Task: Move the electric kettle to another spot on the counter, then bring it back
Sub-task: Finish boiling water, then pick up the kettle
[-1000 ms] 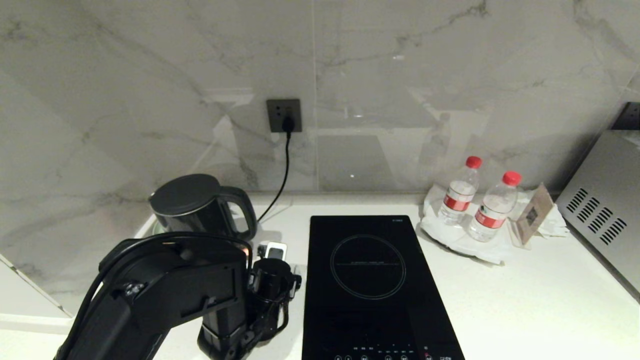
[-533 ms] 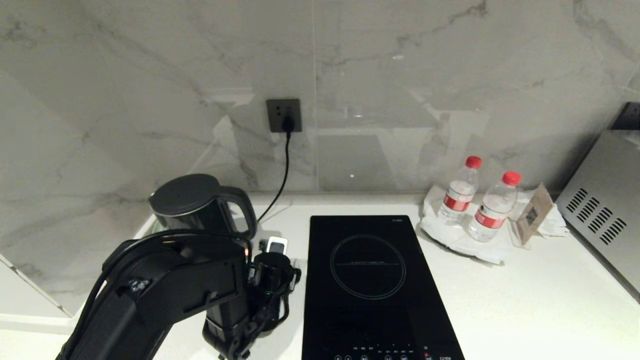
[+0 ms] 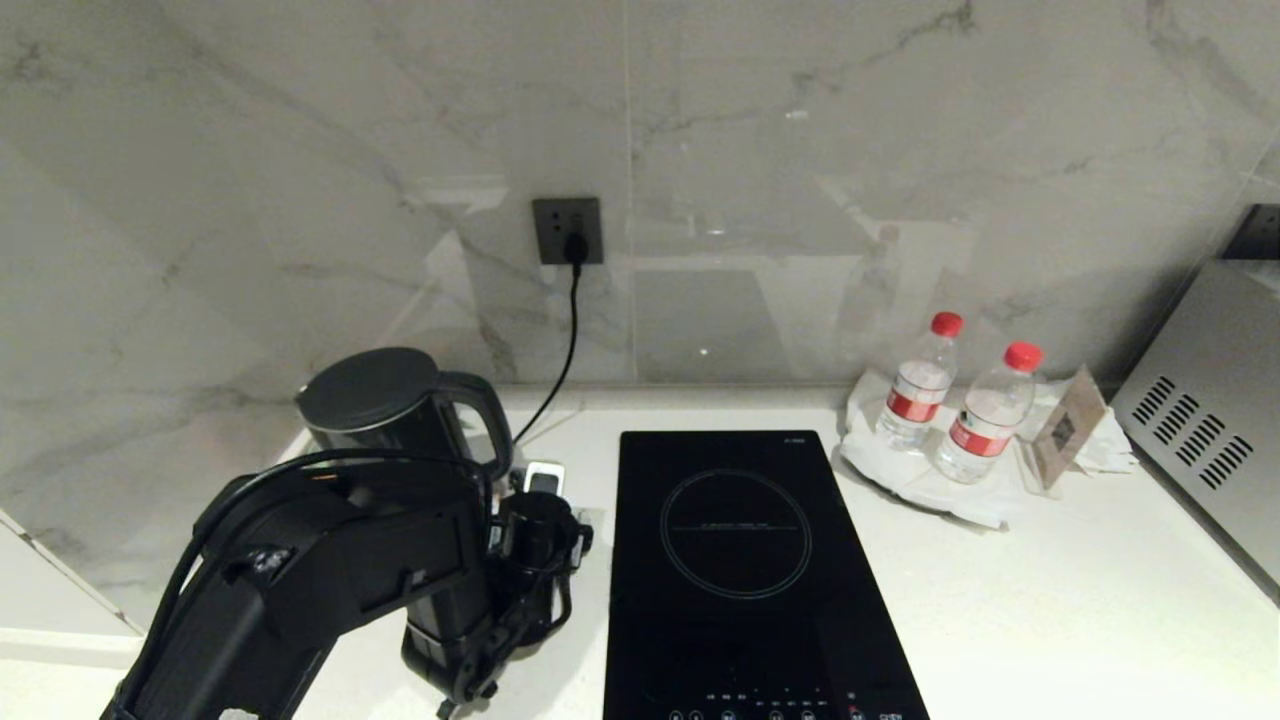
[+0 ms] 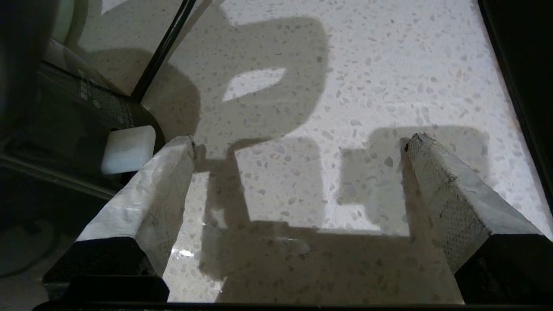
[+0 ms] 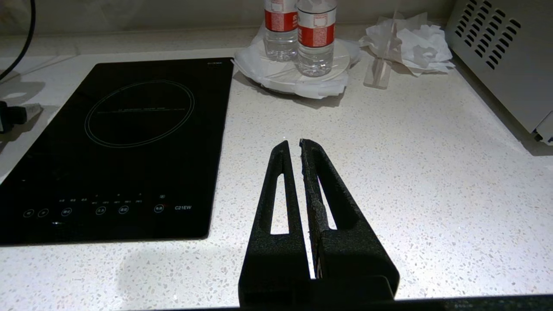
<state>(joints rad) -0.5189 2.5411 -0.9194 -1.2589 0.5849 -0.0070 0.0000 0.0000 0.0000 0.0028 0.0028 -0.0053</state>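
The kettle (image 3: 385,410) is a tall, glossy black cylinder with a flat round lid and a black loop handle that points toward the cooktop (image 3: 745,570). It stands upright at the back left of the counter (image 3: 1050,600), close to the marble wall, with only its upper part showing above the left arm (image 3: 320,570). A black cord (image 3: 565,340) runs down from the wall socket (image 3: 567,230) to the counter just beside the handle.

The left arm reaches forward in front of the kettle, its bulky black body covering the kettle's lower half in the head view. The left gripper (image 4: 298,147) hangs over bare speckled counter between the kettle and the cooktop's left edge. Its two pale fingers (image 4: 160,181) are spread wide apart with nothing between them; only their shadows fall on the stone. In the left wrist view a dark rounded form with small white lettering (image 4: 99,99) lies just beside one finger.

The right gripper (image 5: 298,151) is parked low over the counter, right of the cooktop, its black fingers pressed together and empty. Farther back stand two water bottles (image 3: 960,400) on a white plate (image 3: 900,475), with a grey appliance (image 3: 1210,410) at the far right.
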